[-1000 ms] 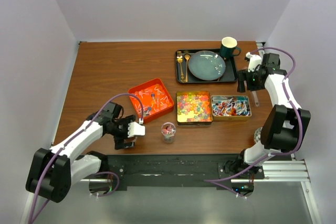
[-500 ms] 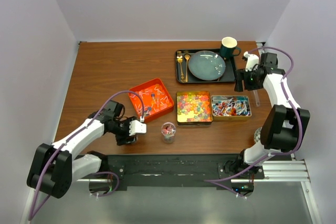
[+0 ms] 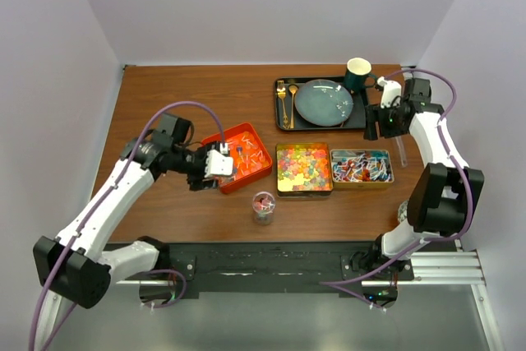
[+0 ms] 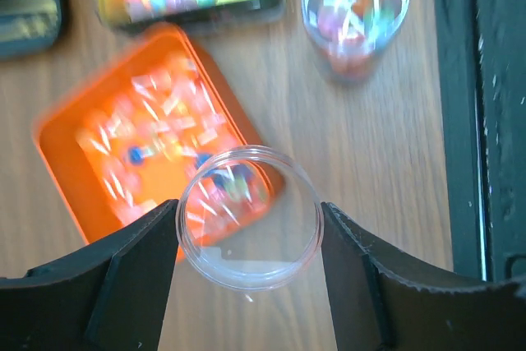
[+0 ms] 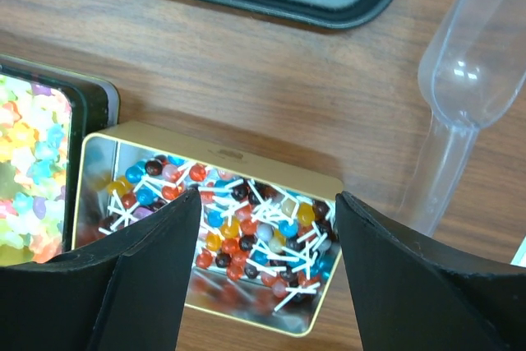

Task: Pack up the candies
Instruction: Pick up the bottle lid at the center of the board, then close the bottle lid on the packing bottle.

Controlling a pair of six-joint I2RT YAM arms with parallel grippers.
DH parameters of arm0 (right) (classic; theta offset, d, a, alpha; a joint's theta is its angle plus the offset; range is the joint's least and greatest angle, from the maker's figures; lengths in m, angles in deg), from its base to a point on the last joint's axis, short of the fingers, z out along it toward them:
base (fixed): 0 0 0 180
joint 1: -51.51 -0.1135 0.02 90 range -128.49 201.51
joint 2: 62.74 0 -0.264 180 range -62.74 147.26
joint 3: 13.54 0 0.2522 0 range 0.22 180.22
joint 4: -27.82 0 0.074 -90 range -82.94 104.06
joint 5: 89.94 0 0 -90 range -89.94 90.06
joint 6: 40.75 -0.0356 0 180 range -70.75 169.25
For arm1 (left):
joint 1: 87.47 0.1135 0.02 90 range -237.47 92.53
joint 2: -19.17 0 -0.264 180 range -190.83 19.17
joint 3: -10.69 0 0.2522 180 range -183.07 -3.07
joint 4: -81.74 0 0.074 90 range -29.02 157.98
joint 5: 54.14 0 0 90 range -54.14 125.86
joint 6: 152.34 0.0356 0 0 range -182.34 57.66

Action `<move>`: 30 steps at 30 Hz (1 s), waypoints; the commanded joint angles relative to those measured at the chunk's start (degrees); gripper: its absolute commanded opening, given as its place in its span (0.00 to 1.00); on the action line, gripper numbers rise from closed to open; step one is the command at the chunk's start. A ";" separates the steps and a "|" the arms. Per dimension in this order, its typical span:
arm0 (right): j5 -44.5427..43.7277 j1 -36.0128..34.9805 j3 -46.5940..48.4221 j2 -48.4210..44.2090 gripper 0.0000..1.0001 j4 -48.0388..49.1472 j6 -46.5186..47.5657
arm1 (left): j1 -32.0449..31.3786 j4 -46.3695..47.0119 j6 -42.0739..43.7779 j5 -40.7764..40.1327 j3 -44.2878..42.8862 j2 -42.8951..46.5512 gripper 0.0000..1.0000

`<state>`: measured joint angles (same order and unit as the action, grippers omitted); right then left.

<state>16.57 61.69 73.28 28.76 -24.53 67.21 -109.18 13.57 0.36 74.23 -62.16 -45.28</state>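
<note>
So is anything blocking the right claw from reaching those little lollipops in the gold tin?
Nothing visible does. The right gripper is open and empty, and from its wrist camera the gold tin shows lidless, the lollipops bare between the fingers. The clear scoop lies on the table beside the tin, not over it.

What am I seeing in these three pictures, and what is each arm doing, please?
Two robot arms stand at a table's near edge. One picture looks down from above; the others come from a camera on each wrist. On the table: an orange tray, a gummy tin and a lollipop tin, all holding candies, a filled cup, a scoop, a black tray. The left gripper holds a clear lid at the orange tray's edge. The right gripper is open, empty.
</note>
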 commanded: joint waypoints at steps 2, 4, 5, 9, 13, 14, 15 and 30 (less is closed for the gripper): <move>2.82 -0.94 3.32 1.66 0.69 0.44 -1.69 | -8.42 -2.45 -4.07 2.94 -7.96 -5.51 0.58; 3.17 -1.12 3.50 1.75 0.69 0.53 -1.78 | -12.28 -1.93 -6.09 0.92 -9.02 -7.87 0.59; 3.26 -1.30 3.50 1.75 0.69 0.53 -1.78 | -13.17 -1.66 -6.79 0.31 -9.11 -8.41 0.59; 3.70 -1.56 3.14 1.31 0.69 0.36 -1.87 | -16.34 1.67 -8.38 -2.41 -7.97 -9.12 0.61; 4.23 -1.91 3.23 1.04 0.69 -0.26 -1.61 | -20.90 5.36 -10.22 -4.00 -7.36 -10.61 0.62; 4.32 -2.00 3.23 1.04 0.69 -0.43 -1.52 | -21.61 5.89 -10.92 -4.35 -7.36 -11.05 0.63; 4.32 -2.00 3.23 1.04 0.69 -0.43 -1.52 | -22.22 6.33 -11.28 -4.97 -7.36 -11.40 0.63; 6.25 -2.70 3.06 2.10 0.68 0.36 -3.10 | -26.80 9.15 -13.48 -5.85 -6.65 -15.89 0.66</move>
<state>20.66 59.31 74.24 30.86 -24.66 65.09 -134.95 20.71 -11.57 67.13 -69.37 -60.51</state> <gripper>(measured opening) 0.680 0.686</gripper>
